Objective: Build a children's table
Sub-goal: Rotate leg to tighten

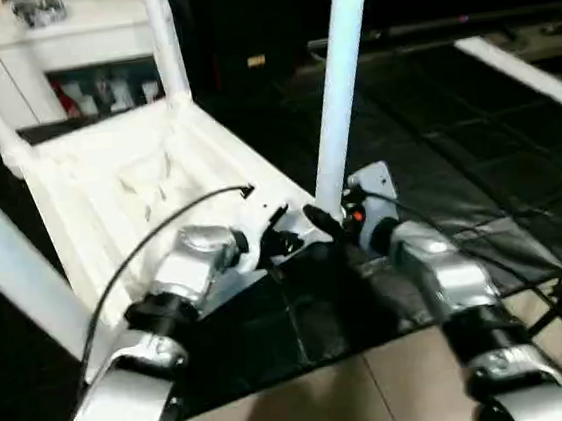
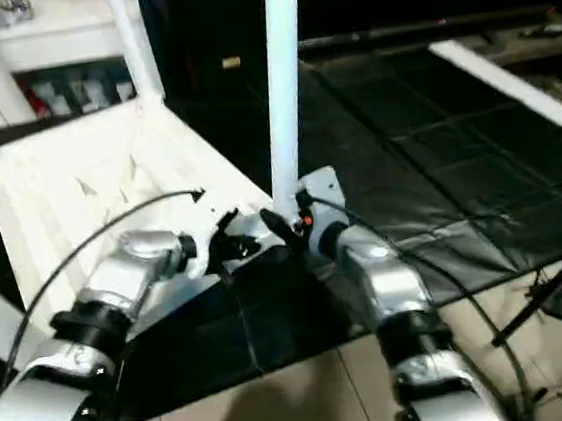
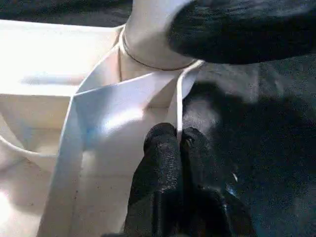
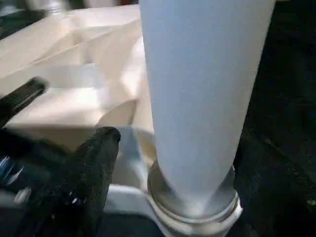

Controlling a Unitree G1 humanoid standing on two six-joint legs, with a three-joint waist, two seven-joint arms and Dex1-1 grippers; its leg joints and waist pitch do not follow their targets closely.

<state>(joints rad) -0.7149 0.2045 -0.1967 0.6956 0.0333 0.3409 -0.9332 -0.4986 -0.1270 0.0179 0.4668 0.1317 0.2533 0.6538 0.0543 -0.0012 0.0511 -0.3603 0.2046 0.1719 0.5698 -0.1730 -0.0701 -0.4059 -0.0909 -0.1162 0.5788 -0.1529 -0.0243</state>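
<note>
Black mat (image 1: 436, 154) bears upturned table (image 1: 128, 186), legs skyward; left pincer (image 3: 177, 140) clenched on its rim.

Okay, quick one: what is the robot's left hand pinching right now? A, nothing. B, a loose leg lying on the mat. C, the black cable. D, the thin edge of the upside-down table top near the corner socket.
D: in the left wrist view the left hand has its fingers closed on the thin wall of the table top, just below the seated leg.
</note>
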